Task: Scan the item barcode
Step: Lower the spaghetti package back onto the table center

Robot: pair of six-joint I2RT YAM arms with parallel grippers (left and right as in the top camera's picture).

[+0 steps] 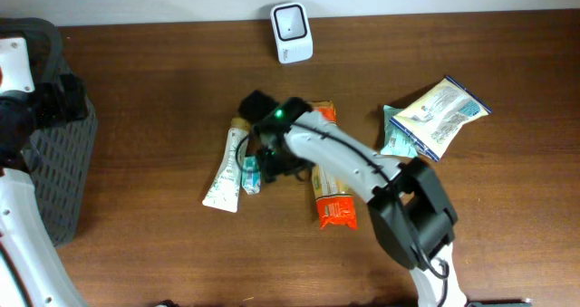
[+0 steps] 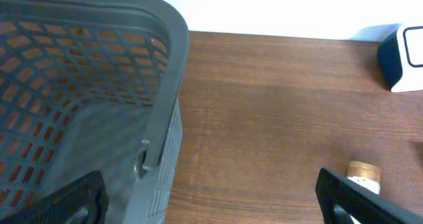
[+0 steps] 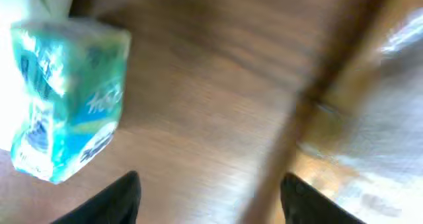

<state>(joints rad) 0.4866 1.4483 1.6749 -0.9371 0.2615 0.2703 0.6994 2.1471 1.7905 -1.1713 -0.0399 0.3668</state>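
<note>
Seeing right gripper (image 3: 210, 201) spread only in wrist view, small teal carton (image 3: 66, 98) beside; left gripper (image 2: 211, 201) spread at grey mesh basket (image 2: 165, 65) rim. Surface: brown wooden counter (image 1: 136, 71), white wall.

Basket (image 1: 63, 162) blocks left; tube (image 1: 222, 176), teal box (image 1: 251, 173) crowd centre, perhaps touching.

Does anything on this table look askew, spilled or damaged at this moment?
Nothing spilled or visibly damaged. The cream pouch lies tilted, overlapping a teal packet, and the white tube, small teal box and orange packet lie at different angles.
</note>
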